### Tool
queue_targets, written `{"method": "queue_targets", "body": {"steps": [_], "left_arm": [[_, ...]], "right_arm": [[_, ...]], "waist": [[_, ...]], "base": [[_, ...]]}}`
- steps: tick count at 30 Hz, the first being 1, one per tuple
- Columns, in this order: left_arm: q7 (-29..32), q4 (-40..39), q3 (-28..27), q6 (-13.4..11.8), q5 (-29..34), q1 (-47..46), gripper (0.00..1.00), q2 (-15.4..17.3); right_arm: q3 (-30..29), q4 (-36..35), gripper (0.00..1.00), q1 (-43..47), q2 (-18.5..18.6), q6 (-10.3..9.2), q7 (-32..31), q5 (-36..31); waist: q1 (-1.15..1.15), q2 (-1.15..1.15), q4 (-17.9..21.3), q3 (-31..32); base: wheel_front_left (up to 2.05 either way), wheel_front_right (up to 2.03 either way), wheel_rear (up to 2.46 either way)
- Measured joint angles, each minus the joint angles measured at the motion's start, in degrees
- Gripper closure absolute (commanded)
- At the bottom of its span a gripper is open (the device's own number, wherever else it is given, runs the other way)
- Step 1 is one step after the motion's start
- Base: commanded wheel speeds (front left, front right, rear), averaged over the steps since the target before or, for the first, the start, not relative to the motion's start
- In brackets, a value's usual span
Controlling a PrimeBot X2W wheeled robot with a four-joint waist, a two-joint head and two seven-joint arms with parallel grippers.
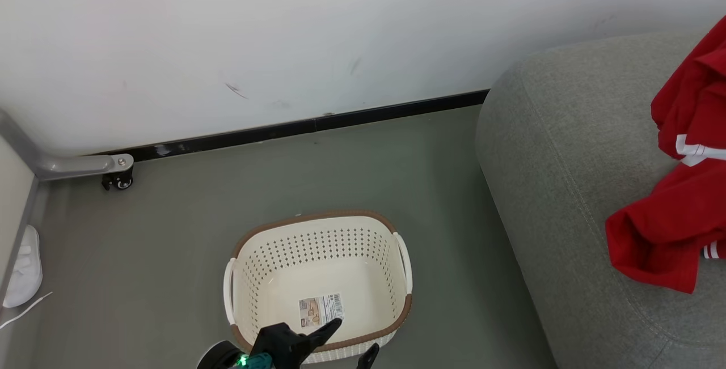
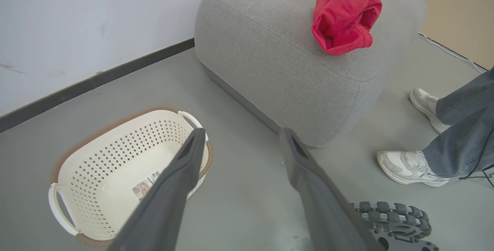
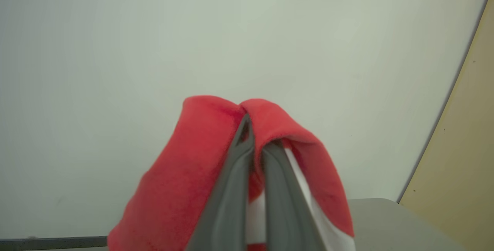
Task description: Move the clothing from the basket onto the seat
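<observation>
Right wrist view, centre: right gripper clamps a white-banded red garment draped over its tips; in the left wrist view, the left gripper (jaws spread) sits below the bunched red garment on the grey sofa, upper right.

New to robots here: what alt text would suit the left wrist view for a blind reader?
The left gripper, its two dark fingers spread apart, points at grey floor between an empty cream perforated basket and a grey seat with crumpled red clothing on top. A person's legs and white shoes stand at right.
</observation>
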State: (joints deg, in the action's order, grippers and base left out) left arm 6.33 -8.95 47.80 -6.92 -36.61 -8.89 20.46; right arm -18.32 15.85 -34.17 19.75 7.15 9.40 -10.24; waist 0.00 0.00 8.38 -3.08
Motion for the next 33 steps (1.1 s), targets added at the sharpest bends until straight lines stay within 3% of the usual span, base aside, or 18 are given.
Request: {"method": "queue_targets", "body": {"steps": [18, 33], "left_arm": [[0.7, -1.9, -0.4, 0.1, 0.0, 0.0, 0.0, 2.5], [1.7, -3.4, -0.8, 0.1, 0.5, -0.1, 0.0, 4.5]], "right_arm": [[-7.3, 5.1, 1.0, -1.4, 0.9, 0.0, -0.6, -0.2], [-16.1, 10.5, 1.0, 2.6, -4.8, 0.0, -0.6, -0.1]], "waist": [[0.0, 0.0, 0.9, -3.4], [0.0, 0.0, 2.2, -6.0]], "base": [[0.0, 0.0, 0.0], [0.0, 0.0, 0.0]]}}
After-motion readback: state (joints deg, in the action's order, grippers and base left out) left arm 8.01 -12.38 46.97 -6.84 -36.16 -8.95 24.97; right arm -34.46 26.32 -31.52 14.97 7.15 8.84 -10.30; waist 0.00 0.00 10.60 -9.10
